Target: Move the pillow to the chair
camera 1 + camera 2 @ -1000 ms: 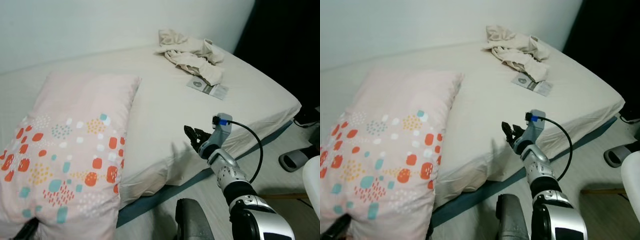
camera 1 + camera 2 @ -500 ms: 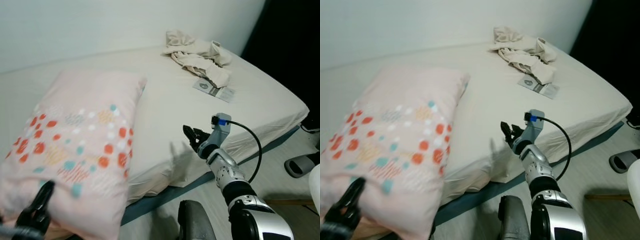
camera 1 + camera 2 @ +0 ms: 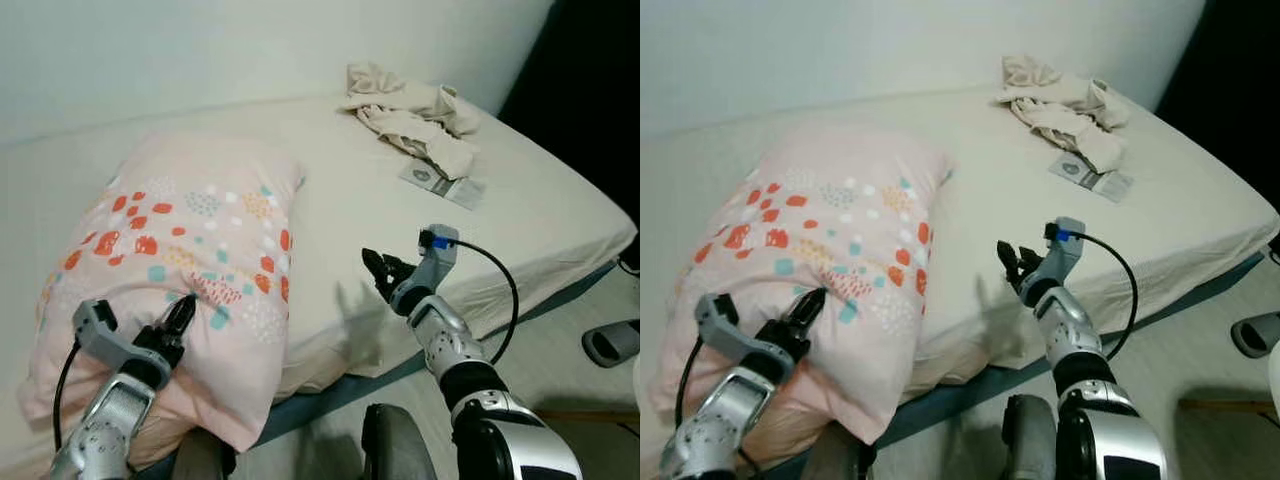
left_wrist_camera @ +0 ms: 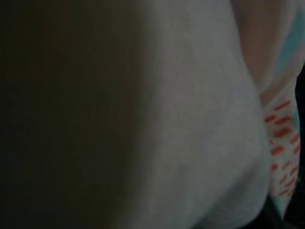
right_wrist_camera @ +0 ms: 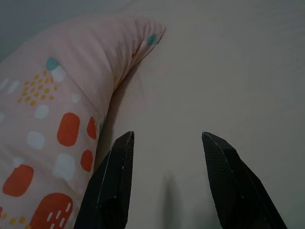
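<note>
Left gripper has its fingers dug into the near end of the pillow; you can't tell from the dark wrist view whether they've closed on fabric; right gripper hovers over the bed edge just beside the pillow, fingers spread, empty; pillow lies on the bed; crumpled clothes and a packet sit at the far corner.

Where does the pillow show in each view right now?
Left eye view: pillow left of centre on the bed.
Right eye view: same place.
Left wrist view: pale fabric close up.
Right wrist view: beside the right end effector.
Shared landmark: its orange spots.
</note>
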Motion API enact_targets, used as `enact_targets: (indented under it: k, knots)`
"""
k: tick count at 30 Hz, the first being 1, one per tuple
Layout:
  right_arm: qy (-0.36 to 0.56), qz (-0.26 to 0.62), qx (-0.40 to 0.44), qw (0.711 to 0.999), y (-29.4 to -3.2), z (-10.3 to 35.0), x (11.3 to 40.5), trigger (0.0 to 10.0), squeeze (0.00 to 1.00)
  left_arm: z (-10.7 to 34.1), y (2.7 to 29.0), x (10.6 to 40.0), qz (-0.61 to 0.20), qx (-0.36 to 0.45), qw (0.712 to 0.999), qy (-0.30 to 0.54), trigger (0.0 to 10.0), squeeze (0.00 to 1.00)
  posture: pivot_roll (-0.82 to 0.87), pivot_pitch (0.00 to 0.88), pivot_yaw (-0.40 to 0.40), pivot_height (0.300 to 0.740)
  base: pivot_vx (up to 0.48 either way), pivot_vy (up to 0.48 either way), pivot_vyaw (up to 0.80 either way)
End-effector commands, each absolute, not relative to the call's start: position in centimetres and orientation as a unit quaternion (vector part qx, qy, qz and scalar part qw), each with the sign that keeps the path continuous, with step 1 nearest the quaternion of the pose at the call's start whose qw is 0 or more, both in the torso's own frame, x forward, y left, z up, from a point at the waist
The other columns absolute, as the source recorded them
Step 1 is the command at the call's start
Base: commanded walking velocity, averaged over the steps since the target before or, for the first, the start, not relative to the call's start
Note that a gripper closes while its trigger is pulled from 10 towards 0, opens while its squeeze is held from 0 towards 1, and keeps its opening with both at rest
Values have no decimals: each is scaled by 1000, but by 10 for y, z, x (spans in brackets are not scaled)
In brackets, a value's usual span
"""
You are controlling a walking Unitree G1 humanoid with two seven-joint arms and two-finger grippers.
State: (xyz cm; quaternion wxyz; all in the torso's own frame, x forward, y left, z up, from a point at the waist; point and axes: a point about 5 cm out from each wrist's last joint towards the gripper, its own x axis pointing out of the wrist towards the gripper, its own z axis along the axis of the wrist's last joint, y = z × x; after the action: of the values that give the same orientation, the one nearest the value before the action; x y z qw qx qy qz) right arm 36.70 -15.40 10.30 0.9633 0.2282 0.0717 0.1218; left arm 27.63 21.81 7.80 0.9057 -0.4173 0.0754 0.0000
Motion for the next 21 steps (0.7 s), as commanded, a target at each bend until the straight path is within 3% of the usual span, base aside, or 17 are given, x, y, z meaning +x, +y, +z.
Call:
enact_targets:
  k: [1,8,9,11,12,13,17,18,21]
  knots:
    - [75,114,237,962,-155,99,364,10000,0,86,198,289,-41,-398,913,83,0,0,-35,145,-51,590,0,0,0]
    - [75,112,237,962,-155,98,364,10000,0,100,183,296,-111,-386,913,75,0,0,-34,142,-50,590,0,0,0]
    - [74,111,238,962,-155,98,364,10000,0,107,178,295,-159,-391,904,68,0,0,-34,142,-50,590,0,0,0]
    - [73,111,238,962,-155,100,365,10000,0,133,170,274,-353,-392,847,68,0,0,-41,137,-51,590,0,0,0]
    - [73,111,238,962,-155,100,365,10000,0,133,170,274,-353,-392,847,68,0,0,-41,137,-51,590,0,0,0]
    - [72,110,237,962,-156,101,365,10000,0,142,171,261,-424,-383,817,78,0,0,-41,137,-51,590,0,0,0]
    - [70,106,234,964,-163,103,367,10000,0,154,212,220,-528,-288,778,182,0,0,-33,139,-57,590,0,0,0]
    - [70,106,234,964,-163,103,367,10000,0,154,212,220,-528,-288,778,182,0,0,-33,139,-57,590,0,0,0]
    - [71,103,233,964,-167,103,366,10000,0,146,248,191,-540,-185,762,306,0,0,-23,141,-61,590,0,0,0]
